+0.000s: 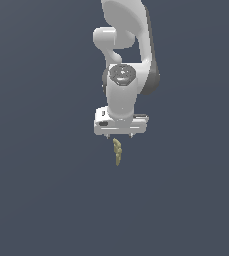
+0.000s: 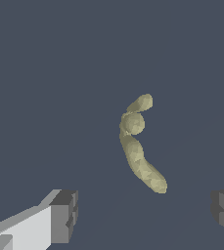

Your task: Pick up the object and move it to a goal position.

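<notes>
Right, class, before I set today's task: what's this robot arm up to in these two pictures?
A white Franka arm hangs its gripper above a small, lumpy, olive-yellow banana-like object on a plain dark surface. In the wrist view the fingers stand wide apart, and the object lies ahead of them, untouched. Nothing is grasped yet, so the pick-up has not happened. No goal marker shows in either view.

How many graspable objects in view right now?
1. The olive-yellow banana-like object lies on the surface just below the open gripper in the exterior view, untouched. Nothing else shows; the arm could hide something behind it.
</notes>
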You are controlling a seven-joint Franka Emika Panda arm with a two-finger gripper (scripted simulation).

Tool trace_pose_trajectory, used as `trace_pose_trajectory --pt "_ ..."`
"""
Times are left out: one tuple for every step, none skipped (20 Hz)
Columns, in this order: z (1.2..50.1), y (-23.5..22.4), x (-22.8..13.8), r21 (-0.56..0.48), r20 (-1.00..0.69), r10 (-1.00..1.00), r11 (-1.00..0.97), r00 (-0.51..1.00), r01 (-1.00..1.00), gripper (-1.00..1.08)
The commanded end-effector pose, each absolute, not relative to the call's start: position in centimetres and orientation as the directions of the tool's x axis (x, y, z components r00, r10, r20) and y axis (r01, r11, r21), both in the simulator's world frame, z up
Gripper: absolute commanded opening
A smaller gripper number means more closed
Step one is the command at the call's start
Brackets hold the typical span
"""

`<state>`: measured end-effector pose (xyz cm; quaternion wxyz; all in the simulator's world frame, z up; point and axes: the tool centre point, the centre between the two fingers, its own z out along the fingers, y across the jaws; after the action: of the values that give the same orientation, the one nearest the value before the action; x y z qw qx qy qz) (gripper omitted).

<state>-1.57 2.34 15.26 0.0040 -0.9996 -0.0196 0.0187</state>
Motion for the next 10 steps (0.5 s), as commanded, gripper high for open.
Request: trace_pose_trajectory --pt "15.26 2.34 -1.57 -0.009 -0.037 0.039 -0.999 0.999 0.039 1.00" --pt "15.25 2.31 -1.55 -0.009 -0.037 0.039 -0.999 0.999 0.039 1.00" --pt "15.30 2.27 -1.52 -0.009 -0.036 0.040 -0.999 0.999 0.040 1.00" --pt "15.35 2.19 -1.47 -0.009 -0.034 0.042 -0.999 0.999 0.041 1.00" --pt "15.42 2.08 -1.39 -0.008 -0.031 0.043 -0.999 0.999 0.043 1.00" --pt "15.51 1.93 -1.29 -0.008 -0.027 0.046 -0.999 0.999 0.046 1.00" --pt "15.61 1.76 -1.17 -0.008 -0.023 0.049 -0.999 0.999 0.048 1.00" --pt "15.70 1.60 -1.06 -0.008 -0.019 0.051 -0.999 0.998 0.051 1.00" --pt "15.77 1.48 -0.97 -0.007 -0.016 0.054 -0.999 0.998 0.054 1.00" --pt "15.83 1.39 -0.90 -0.007 -0.014 0.055 -0.998 0.998 0.055 1.00"
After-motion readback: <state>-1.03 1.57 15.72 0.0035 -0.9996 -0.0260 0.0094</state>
